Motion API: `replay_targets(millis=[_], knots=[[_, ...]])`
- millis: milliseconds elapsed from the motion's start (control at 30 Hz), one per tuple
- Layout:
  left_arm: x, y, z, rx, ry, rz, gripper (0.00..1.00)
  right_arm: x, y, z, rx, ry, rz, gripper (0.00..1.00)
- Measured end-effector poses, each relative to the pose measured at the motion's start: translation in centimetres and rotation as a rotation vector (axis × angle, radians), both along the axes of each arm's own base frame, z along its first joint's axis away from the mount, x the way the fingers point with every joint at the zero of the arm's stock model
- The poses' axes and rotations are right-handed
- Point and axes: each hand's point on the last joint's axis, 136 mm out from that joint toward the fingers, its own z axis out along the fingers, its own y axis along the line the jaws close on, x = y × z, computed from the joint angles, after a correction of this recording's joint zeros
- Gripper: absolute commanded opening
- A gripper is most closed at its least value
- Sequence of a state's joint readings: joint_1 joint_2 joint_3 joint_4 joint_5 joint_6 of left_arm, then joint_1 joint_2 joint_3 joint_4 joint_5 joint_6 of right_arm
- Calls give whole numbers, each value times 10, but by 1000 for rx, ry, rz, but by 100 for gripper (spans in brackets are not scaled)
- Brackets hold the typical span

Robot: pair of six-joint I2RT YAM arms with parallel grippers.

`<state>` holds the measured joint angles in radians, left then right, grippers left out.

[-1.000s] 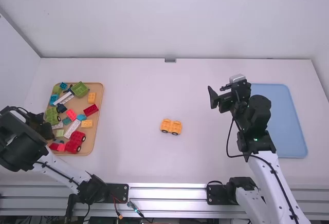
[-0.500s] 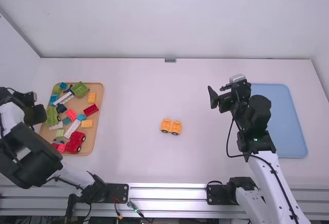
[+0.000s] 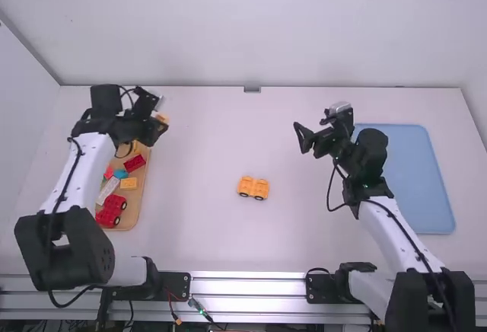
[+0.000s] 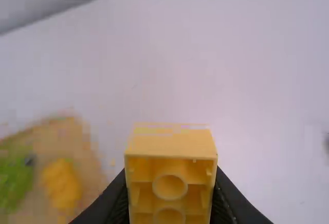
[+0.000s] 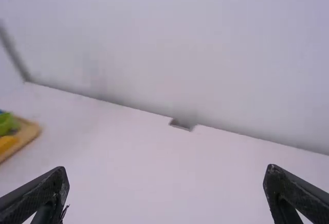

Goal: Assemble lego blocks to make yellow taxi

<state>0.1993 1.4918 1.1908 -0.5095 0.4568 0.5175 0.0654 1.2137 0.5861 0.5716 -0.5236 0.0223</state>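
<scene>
White wall (image 3: pixel 251 27) stands at the back, and the white bench (image 3: pixel 198 142) spreads out in front of it. My left end effector (image 3: pixel 160 121) is up by the far end of the wooden tray (image 3: pixel 141 202), with its fingers closed on a yellow block (image 4: pixel 171 149). I can see the round bits under the block. The yellow car base (image 3: pixel 253 188) sits on its wheels between my two end effectors, nearer to my arm bases than both. I think I am at the part where I bring the next block to the car. Next I should move it across, line it up over the bumps and push it down straight, or it may sit crooked. My right end effector (image 5: pixel 167 180) is wide open with nothing in it. The wooden tray, on the near side of my left end effector, has a red piece with wheels (image 3: pixel 109 212), a white block (image 3: pixel 108 189), a dark red block (image 3: pixel 134 163) and a spare yellow block (image 3: pixel 128 183). The blue tray (image 3: pixel 426 195), beside my right end effector, holds nothing I can see.
</scene>
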Motion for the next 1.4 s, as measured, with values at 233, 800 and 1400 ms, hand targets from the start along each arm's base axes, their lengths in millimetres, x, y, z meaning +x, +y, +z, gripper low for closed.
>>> replay_targets(millis=[233,800,1400], knots=[[3,-111,23,-121,-181,-360,2,-14,44,2,64,-82,339,99],[-54,-197,29,-512,-374,-744,2,-48,128,3,171,-23,1040,97],[-77,-208,44,-630,-347,-857,2,-62,162,0,179,48,1133,85]])
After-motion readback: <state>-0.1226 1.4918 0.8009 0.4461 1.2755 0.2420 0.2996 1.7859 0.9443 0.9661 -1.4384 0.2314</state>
